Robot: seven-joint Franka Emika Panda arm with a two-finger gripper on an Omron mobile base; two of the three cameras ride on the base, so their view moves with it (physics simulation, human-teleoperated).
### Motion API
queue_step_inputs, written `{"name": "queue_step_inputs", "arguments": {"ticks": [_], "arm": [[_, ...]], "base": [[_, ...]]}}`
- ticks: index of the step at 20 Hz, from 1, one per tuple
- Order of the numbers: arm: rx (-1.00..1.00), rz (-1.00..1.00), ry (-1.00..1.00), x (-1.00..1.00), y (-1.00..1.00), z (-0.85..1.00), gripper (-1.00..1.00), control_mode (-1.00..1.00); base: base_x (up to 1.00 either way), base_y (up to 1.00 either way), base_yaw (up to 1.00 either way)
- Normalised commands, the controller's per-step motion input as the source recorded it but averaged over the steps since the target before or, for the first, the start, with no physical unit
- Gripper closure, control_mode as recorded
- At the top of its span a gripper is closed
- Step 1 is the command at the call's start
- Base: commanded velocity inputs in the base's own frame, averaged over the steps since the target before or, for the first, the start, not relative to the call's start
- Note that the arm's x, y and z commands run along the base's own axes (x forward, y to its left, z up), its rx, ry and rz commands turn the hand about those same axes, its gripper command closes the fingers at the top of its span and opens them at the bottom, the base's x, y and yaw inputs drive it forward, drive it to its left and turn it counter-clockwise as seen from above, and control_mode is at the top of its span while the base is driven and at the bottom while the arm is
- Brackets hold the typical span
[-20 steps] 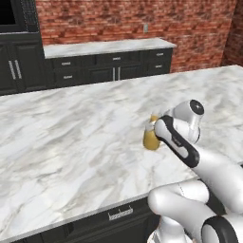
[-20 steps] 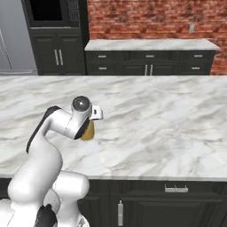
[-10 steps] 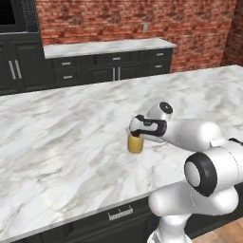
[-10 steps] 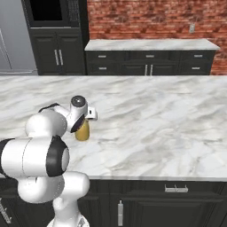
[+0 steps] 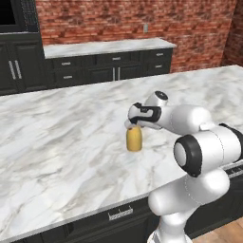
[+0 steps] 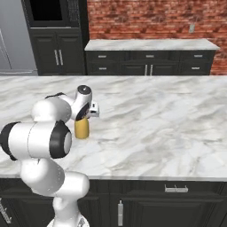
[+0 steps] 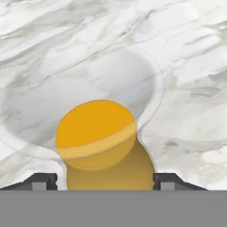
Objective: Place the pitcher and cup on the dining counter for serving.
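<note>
Mustard-yellow bottle-shaped pitcher (image 5: 134,139) standing upright on the white-grey marble surface (image 5: 57,142), hand (image 7: 105,181) hovering above it, fingers (image 7: 41,181) spread wide either side.

Red brick wall (image 5: 142,19) across the back, narrow marble-topped counter (image 5: 109,46) against it over dark drawers with silver handles, tall black cabinet (image 6: 53,35) with a dark oven recess, grey refrigerator door (image 6: 11,40) at left, wood floor (image 5: 228,232) at lower right

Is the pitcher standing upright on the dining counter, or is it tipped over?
Upright. The pitcher stands on its base on the dining counter, neck pointing up under the gripper.
</note>
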Motion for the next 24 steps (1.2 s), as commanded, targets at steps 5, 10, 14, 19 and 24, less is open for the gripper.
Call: {"name": "queue_step_inputs", "arguments": {"ticks": [5,10,14,19,24], "arm": [[-0.01,0.01,0.00,-0.43,0.00,0.05,-1.00,-1.00],[-0.02,0.00,0.01,-0.58,0.00,0.43,-1.00,-1.00],[-0.02,0.00,0.00,-0.75,0.00,0.49,-1.00,-1.00],[-0.01,0.00,0.00,-0.91,-0.01,0.56,-1.00,-1.00],[0.00,0.00,0.04,-1.00,-0.04,0.64,-1.00,-1.00]], "base": [[0.00,0.00,0.00],[0.00,0.00,0.00],[0.00,0.00,0.00],[0.00,0.00,0.00],[0.00,0.00,0.00]]}}
